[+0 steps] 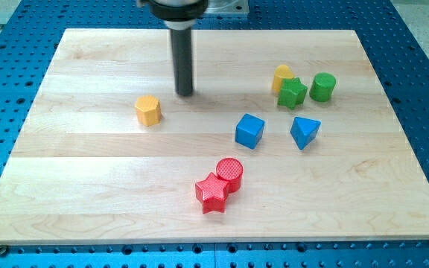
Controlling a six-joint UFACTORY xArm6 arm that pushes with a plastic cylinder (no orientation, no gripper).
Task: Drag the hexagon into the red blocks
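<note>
A yellow hexagon block [148,110] sits left of the board's centre. A red cylinder [229,173] and a red star [213,193] touch each other near the view's bottom centre. My tip [185,93] rests on the board up and to the right of the hexagon, a short gap away, not touching it. The red blocks lie well below and to the right of the hexagon.
A blue cube [249,130] and a blue triangular block [304,132] lie right of centre. A yellow block [281,77], a green star [292,93] and a green cylinder [322,87] cluster at the upper right. The wooden board [88,186] lies on a blue perforated table.
</note>
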